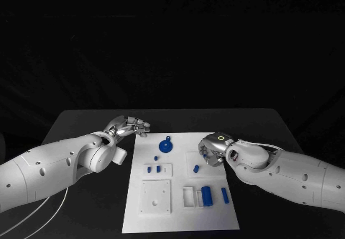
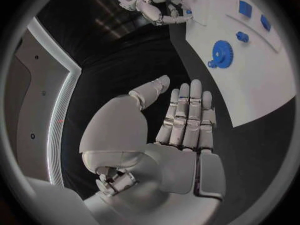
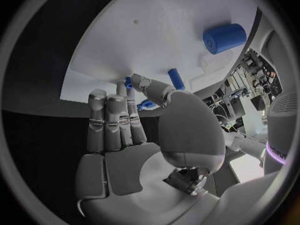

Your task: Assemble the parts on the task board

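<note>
Head view: right hand (image 1: pixel 213 151) fingers pinch a small blue plastic peg (image 3: pixel 128 82) over the white task board (image 1: pixel 180 219), likely light, stiff, slippery; left hand (image 1: pixel 129 126) fingers apart, empty.

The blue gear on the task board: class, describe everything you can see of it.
The blue gear is a flat toothed disc, plastic by its look, with a small lug on its rim. It lies flat on the far part of the white task board, between the two hands. Neither the left hand nor the right hand touches it.
</note>
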